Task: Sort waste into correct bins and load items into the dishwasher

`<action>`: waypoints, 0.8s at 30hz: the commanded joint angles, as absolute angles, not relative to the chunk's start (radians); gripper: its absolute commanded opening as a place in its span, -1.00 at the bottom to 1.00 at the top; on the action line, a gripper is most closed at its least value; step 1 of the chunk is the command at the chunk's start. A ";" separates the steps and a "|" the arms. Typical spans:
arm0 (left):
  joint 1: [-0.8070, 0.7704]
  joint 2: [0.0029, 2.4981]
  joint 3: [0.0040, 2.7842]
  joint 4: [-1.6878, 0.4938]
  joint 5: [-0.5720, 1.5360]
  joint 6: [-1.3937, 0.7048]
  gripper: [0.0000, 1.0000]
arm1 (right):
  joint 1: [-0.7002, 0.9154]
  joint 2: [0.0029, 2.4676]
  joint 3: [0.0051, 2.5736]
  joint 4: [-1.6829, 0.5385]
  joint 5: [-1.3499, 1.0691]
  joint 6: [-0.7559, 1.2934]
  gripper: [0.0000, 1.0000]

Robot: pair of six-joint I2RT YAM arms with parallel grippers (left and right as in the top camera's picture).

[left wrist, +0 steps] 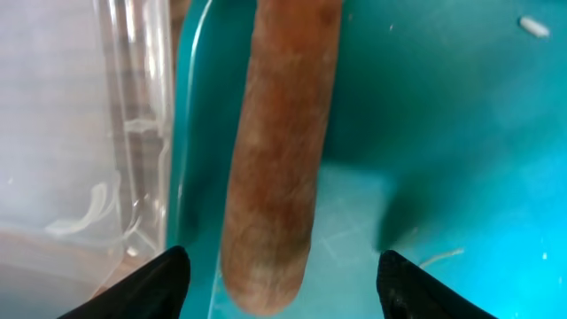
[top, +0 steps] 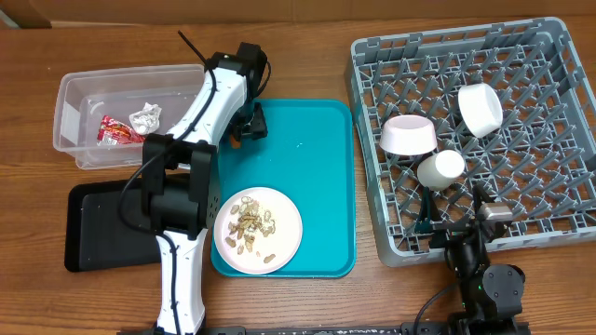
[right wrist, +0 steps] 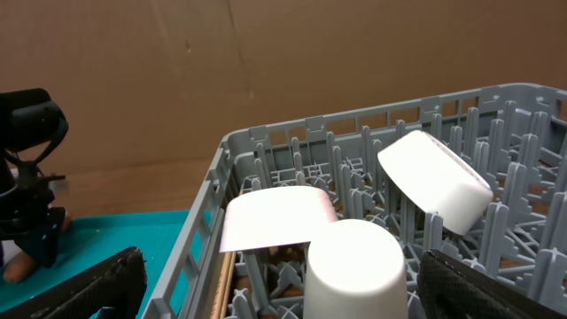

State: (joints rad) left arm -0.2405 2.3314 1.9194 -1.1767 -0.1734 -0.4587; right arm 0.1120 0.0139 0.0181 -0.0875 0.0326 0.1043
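Note:
The orange carrot (left wrist: 279,151) lies on the teal tray (left wrist: 443,133) beside the clear tub (left wrist: 80,133). My left gripper (left wrist: 282,266) hangs open over the carrot's near end, with a finger on each side and gaps between. The tub (top: 74,102) holds the red wrapper (top: 119,132) and the paper wad (top: 146,117). Peanut shells (top: 253,223) sit on the white plate (top: 279,247). The grey rack (top: 559,84) carries two bowls (top: 408,134) (top: 480,109) and a cup (top: 440,169). My right gripper (right wrist: 297,292) stands open at the rack's front edge, empty.
The black tray (top: 93,223) lies at the front left, partly under my left arm. Thin wooden sticks (right wrist: 227,288) lie along the rack's inner wall. A small white crumb (left wrist: 533,26) rests on the teal tray. The table's front edge is close behind the right arm's base.

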 commanded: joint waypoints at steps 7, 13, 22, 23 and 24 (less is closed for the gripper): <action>-0.250 2.347 1.906 -1.129 -0.118 -0.399 -0.25 | 0.109 0.003 0.008 -0.080 0.031 0.108 1.00; -0.273 2.347 1.905 -1.116 -0.036 -0.292 -0.21 | 0.109 0.003 0.008 -0.080 0.031 0.108 1.00; -0.276 2.348 1.865 -1.059 -0.033 -0.323 -0.21 | 0.109 0.003 0.008 -0.080 0.031 0.108 1.00; -0.276 2.348 1.864 -1.057 -0.033 -0.323 -0.21 | 0.109 0.003 0.008 -0.080 0.031 0.108 1.00; -0.276 2.348 1.864 -1.055 -0.032 -0.323 -0.21 | 0.109 0.003 0.008 -0.080 0.031 0.108 1.00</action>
